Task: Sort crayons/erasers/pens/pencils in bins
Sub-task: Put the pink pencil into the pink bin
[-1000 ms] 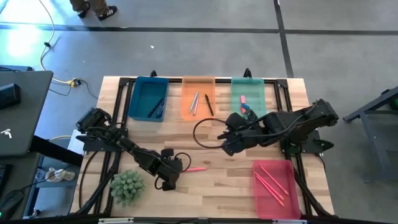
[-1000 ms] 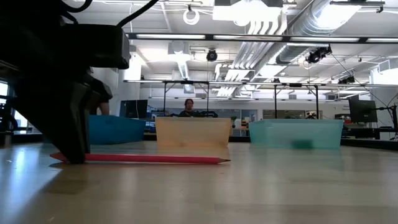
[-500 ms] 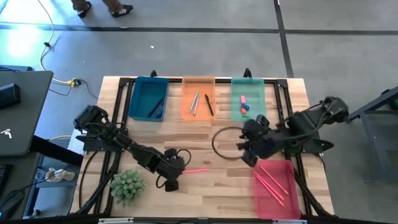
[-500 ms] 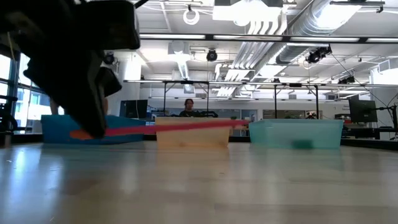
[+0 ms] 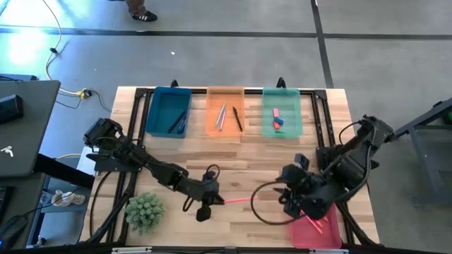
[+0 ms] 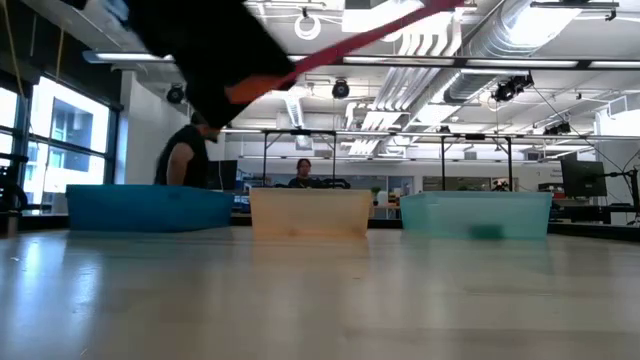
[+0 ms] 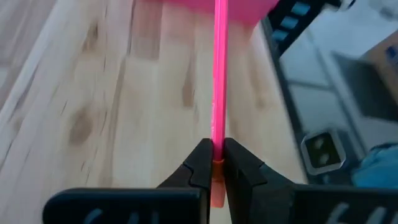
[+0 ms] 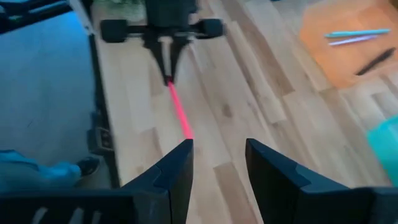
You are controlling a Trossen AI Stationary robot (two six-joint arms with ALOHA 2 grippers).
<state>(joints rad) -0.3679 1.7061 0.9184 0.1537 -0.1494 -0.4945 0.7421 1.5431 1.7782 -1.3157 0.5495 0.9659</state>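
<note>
- Step in hand: transfer of one long thin pink stick (image 5: 236,200) toward the red-pink bin (image 5: 311,229) at the front right of the table (image 5: 254,159).
- The left gripper (image 5: 210,201) is clamped shut on one end of the pink stick; in the left wrist view the two dark fingers (image 7: 200,163) pinch it tight, and the stick runs straight ahead toward the pink tray.
- The stick is clear of the table surface: the low view shows it raised and tilted well above the wood.
- The right gripper (image 5: 288,197) sits near the front right, just beside the red-pink bin, its jaws parted and holding nothing. Its wrist view looks along the stick toward the left gripper, with the free end lying near the gap between its fingers.
- Judgement: this may be a handover between arms, or the left arm may deliver alone; the views do not settle which.
- Other bins stand along the far edge: the blue bin (image 5: 169,111), the orange bin (image 5: 225,111) and the green bin (image 5: 282,111), the last holding small erasers (image 5: 277,118).
- Next move, handover: align the right jaws around the free end, close, then release the left grip.
- Next move, direct: carry the stick over the tray rim before letting go.
</note>
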